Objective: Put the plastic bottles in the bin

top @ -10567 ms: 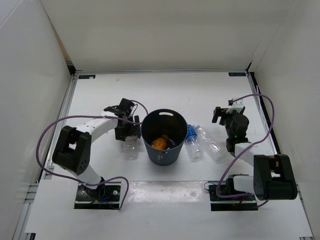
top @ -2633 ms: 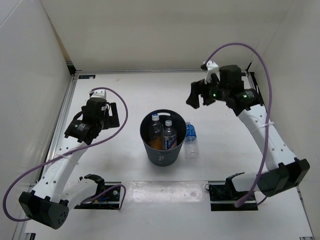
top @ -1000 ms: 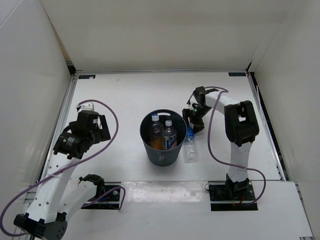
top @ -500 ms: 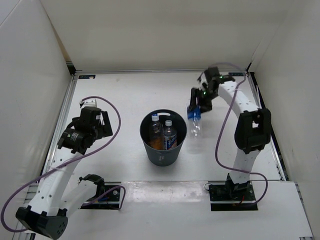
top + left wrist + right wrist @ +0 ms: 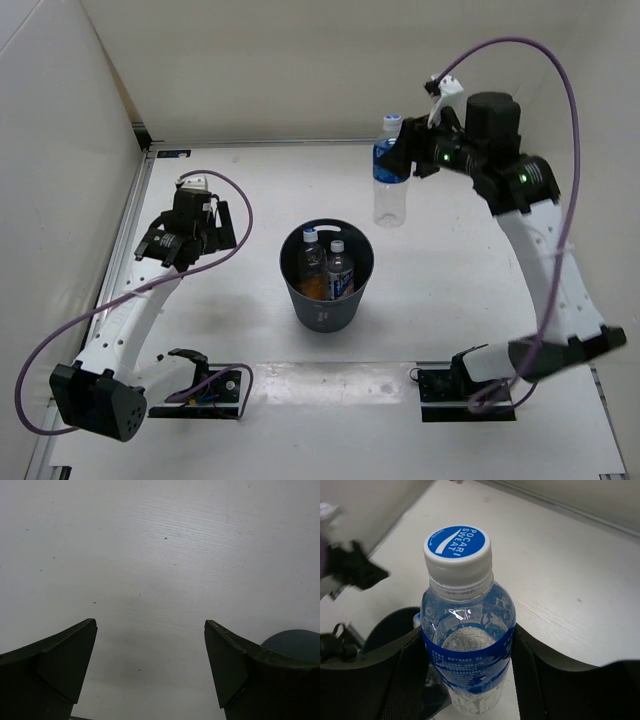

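right claw grips a clear, blue-labelled, blue-capped bottle.

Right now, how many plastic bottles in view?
4. The blue-label bottle is held in the right hand, above the table. Three are in the bin: plain clear bottle and white-blue-label bottle upright, orange bottle mostly hidden under them.

A blue-labelled bottle, cap reading POCARI SWEAT, is gripped between two dark fingers above the white counter.
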